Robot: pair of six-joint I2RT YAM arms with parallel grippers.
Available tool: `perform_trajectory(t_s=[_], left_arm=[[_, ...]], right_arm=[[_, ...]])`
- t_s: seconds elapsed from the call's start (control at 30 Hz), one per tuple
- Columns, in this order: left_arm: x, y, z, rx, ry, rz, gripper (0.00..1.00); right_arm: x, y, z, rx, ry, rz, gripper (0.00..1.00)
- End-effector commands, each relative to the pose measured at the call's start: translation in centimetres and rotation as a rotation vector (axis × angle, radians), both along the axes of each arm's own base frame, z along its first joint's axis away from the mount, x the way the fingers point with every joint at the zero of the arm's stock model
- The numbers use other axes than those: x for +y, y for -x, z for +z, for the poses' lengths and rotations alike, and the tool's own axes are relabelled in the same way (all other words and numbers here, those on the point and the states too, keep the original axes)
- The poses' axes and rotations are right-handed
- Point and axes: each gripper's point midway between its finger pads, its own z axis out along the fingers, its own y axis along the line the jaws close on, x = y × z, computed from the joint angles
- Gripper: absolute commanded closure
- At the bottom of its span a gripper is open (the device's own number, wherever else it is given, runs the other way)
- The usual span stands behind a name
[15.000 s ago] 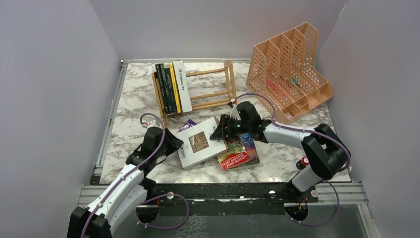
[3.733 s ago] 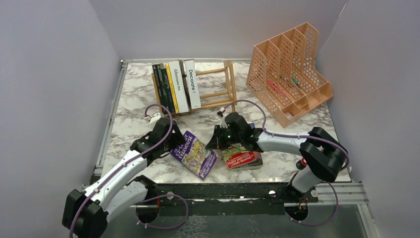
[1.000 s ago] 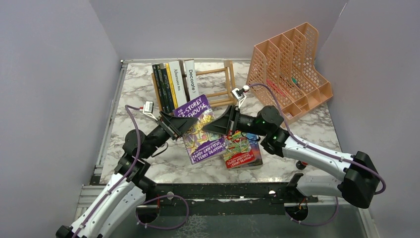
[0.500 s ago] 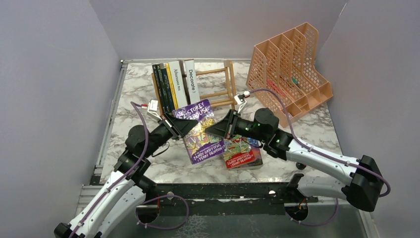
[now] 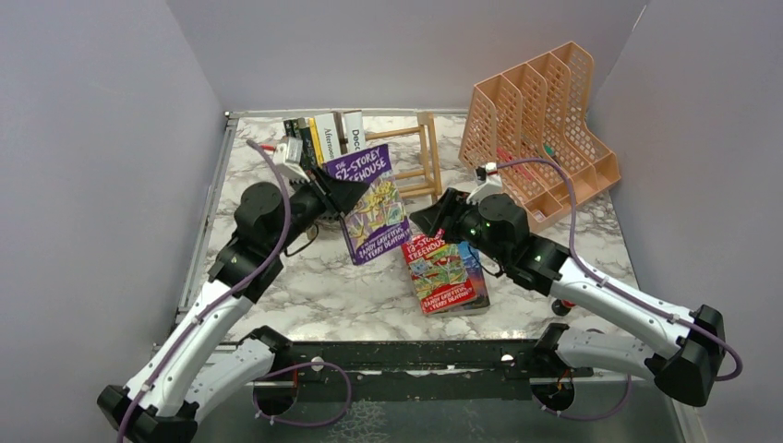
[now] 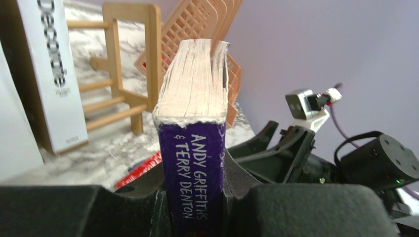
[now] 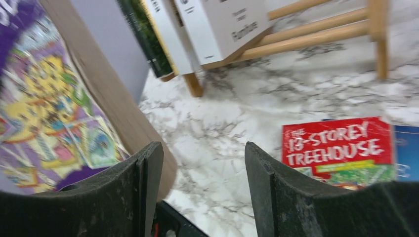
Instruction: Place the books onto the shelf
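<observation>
The purple book point(image 5: 369, 208) is a thin paperback, so it is probably light and bends easily. Its glossy cover may slip between the pads. In the left wrist view the pages fan a little open at the far edge, which suggests that only the part near the spine is stiff. The best place to hold it seems to be close to the spine, and this is where the left gripper point(image 5: 343, 196) has it: the two pads are pressed onto the front and back covers, with the spine facing the wrist camera.

The book is lifted above the counter point(image 5: 305, 286). It stands nearly upright, tilted a little, just in front of the shelf point(image 5: 427, 157). On the shelf, dark, yellow and white books, one of them the Decorate book point(image 5: 352, 132), already fill the left part, and the right part is free.

The right gripper point(image 5: 430, 220) has its jaws spread wide and holds nothing. The purple book is beside its left finger, outside the jaws, and it is not possible to tell if they touch. The red book point(image 5: 443, 272) lies flat on the counter near this gripper, on top of a blue book point(image 7: 407, 148).
</observation>
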Motion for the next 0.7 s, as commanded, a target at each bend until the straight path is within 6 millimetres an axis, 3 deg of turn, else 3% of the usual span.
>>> perform_trajectory(t_s=[0.0, 0.2, 0.43, 0.57, 0.67], left_arm=[[-0.2, -2.9, 5.9, -0.203, -0.139, 0.033, 1.0], [-0.4, -10.0, 9.0, -0.238, -0.326, 0.182, 1.0], [-1.1, -17.4, 9.0, -0.183, -0.403, 0.328, 1.0], [-3.0, -20.7, 7.5, -0.134, -0.4, 0.33, 1.0], [-3.6, -23.0, 4.9, -0.066, -0.424, 0.363, 1.0]], right_arm=[[-4.4, -1.6, -0.5, -0.045, 0.134, -0.193, 0.34], [-5.9, -1.3, -1.7, -0.036, 0.147, -0.239, 0.34], [-7.0, -1.0, -2.6, -0.016, 0.195, -0.258, 0.34], [-7.7, -0.9, -2.9, -0.017, 0.21, -0.277, 0.34], [-7.6, -0.9, -3.1, -0.012, 0.217, -0.275, 0.34]])
